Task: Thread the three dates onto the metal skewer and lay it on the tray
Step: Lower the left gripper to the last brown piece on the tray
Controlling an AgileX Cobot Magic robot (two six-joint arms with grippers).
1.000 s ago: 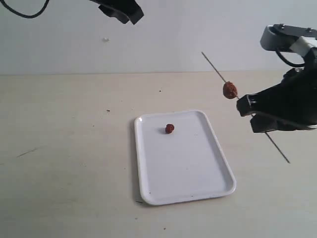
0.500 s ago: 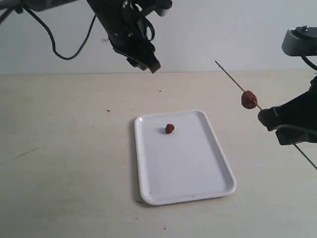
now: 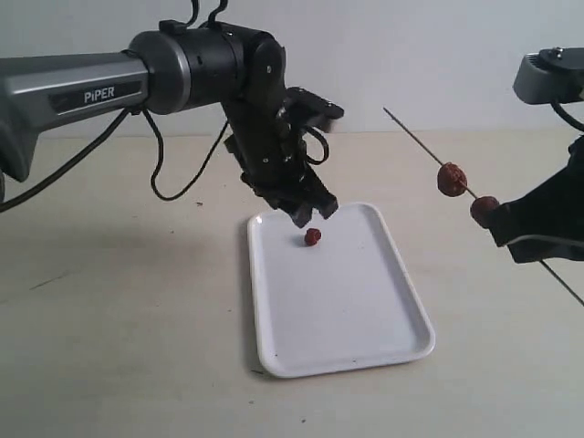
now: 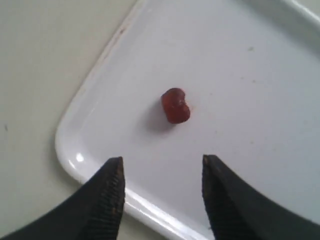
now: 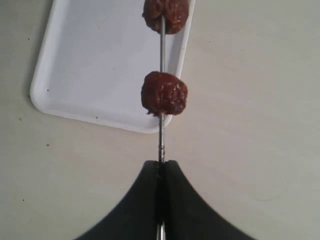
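Exterior: the left gripper [image 3: 313,213], a black two-finger pincer, hangs just above the far end of the flat white glossy plastic tray [image 3: 365,310]. Its jaws are spread and hold nothing. Directly under it is the loose date [image 3: 313,237], a small wrinkled reddish-brown fruit lying on the tray near the far rim. It reads as a pre-grasp hover, lined up so a straight drop brackets the fruit.

The right gripper [image 3: 497,217] is off to the right of the tray, above the beige table [image 3: 109,319], pinching the thin dark grey metal skewer [image 3: 412,141]. The rod is tilted with its free tip up and back. The two skewered dates [image 3: 451,178] sit on it, the lower one close to the fingers; contact can't be told here. It is probably held aloft to keep the tip free for the last fruit. Two of three are threaded.

Left wrist: the fingers [image 4: 107,200] are wide apart and off the tray [image 4: 260,130]. The loose date [image 4: 175,105] sits ahead between them, touching neither, near a tray corner. The gap is clearly wider than the fruit, which the exterior doesn't show.

Right wrist: the right gripper [image 5: 161,172] is pressed together on the metal skewer [image 5: 161,50]. The nearer date [image 5: 164,93] sits clear of the tips with bare rod between them, which settles the contact question. The farther date is cut by the frame edge and the tip is out of view; only the exterior shows it.
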